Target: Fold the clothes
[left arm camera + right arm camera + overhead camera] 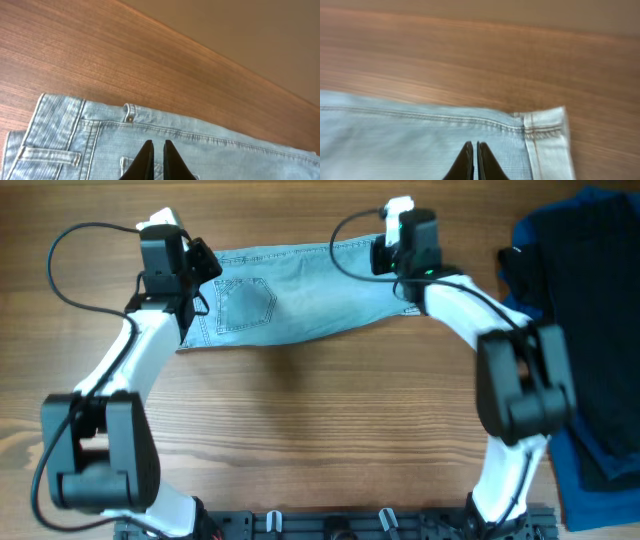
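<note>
Light blue faded denim shorts point(300, 295) lie flat along the far edge of the wooden counter point(320, 420), apparently doubled leg on leg. The left end effector point(156, 146) sits over the waistband end and the right end effector point(473, 146) just beside the hemmed leg end. Both have their fingers pressed together, with no cloth visibly pinched. Stationed at opposite ends, they seem placed to handle the shorts evenly for the next fold.
</note>
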